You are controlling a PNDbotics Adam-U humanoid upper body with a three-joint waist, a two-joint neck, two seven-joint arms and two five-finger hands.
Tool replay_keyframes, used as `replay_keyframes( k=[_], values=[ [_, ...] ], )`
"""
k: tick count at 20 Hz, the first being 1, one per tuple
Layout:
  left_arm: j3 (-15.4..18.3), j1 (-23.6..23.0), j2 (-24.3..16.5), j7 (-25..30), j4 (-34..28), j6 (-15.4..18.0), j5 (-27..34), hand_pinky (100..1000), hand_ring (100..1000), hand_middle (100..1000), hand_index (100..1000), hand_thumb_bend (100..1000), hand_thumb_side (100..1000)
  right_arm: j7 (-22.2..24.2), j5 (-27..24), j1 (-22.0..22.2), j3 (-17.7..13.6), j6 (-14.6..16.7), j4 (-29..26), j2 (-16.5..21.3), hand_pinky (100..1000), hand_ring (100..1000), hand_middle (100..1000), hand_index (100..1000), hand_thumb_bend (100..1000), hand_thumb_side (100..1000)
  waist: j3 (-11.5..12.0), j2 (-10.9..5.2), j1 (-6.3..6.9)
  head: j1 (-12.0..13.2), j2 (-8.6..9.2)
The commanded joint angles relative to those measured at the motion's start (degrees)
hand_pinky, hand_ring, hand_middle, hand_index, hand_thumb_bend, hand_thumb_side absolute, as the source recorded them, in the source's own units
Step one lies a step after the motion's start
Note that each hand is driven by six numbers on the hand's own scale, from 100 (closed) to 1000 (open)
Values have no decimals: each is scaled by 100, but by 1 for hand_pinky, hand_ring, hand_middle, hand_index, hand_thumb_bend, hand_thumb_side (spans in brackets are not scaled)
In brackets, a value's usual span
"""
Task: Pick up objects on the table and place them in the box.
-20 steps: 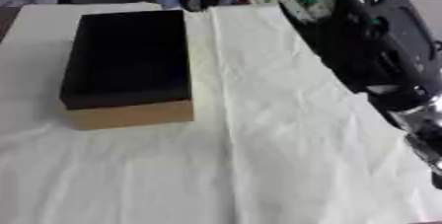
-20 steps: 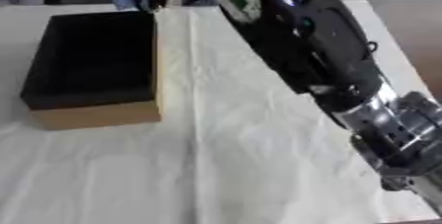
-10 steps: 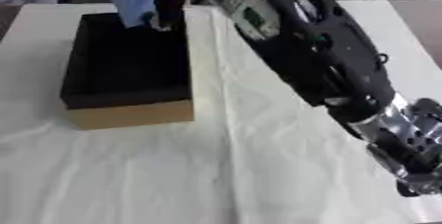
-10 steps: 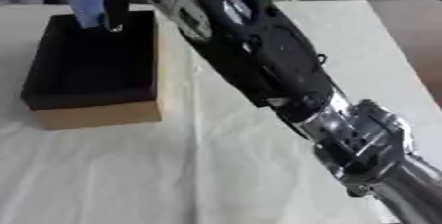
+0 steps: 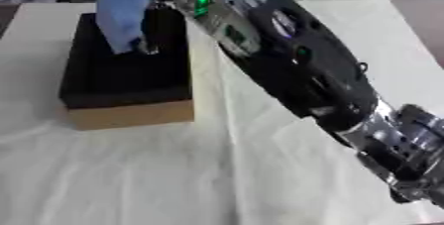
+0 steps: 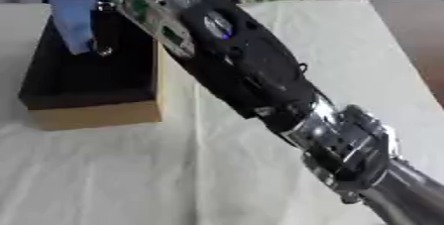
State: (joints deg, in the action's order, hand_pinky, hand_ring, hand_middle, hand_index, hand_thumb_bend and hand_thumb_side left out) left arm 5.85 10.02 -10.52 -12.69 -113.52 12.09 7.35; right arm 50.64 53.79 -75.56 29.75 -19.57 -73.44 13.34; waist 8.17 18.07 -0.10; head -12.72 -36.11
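A: Since it keeps flat faces and straight edges, the blue box-like thing looks stiff and light to me, nothing that would break or slide away

B: Where is it now?

A: Hanging from the right hand over the far part of the box, its lower end reaching into the dark inside. Whether it touches the bottom I can't tell

B: And the hold?

A: Along its right side, I'd judge. The fingers seem curled onto it there, one dark fingertip poking down beside the block, though the blur hides the exact pinch. A stiff block like this is best taken across its sides, so that looks sensible

B: The arm?

A: The right arm stretches from the lower right diagonally across the white tablecloth, reaching over the box's right rim near its far corner. No left hand shows anywhere
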Motion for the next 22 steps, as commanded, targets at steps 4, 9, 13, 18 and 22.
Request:
replay_keyframes(
  k=[4, 9, 13, 18, 22],
  values=[
    [-20, 36, -27, 26, -107, -25, 11, 986, 606, 667, 860, 100, 651, 132, 636, -108, -3, 196, 327, -69, 927, 937, 878, 915, 320, 100, 12, -89, 25, -25, 67],
    [-27, 30, -12, 44, -107, -36, 18, 987, 606, 666, 861, 100, 653, 132, 1195, -117, -33, 442, 571, -136, 950, 962, 914, 950, 537, 190, 17, -80, 31, -26, 67],
    [-24, 26, -5, 48, -107, -41, 23, 987, 607, 663, 862, 100, 654, 132, 1458, -115, -88, 572, 656, -171, 959, 966, 923, 969, 547, 269, 14, -75, 38, -28, 73],
    [-25, 22, -2, 59, -107, -50, 24, 987, 607, 660, 862, 100, 655, 132, 1596, -115, -105, 669, 693, -189, 969, 972, 927, 977, 544, 331, 12, -77, 47, -38, 76],
    [-28, 19, -3, 65, -107, -52, 25, 987, 608, 657, 862, 100, 655, 132, 1654, -102, -147, 695, 634, -193, 967, 968, 920, 973, 508, 299, 8, -82, 56, -37, 93]
  ],
)
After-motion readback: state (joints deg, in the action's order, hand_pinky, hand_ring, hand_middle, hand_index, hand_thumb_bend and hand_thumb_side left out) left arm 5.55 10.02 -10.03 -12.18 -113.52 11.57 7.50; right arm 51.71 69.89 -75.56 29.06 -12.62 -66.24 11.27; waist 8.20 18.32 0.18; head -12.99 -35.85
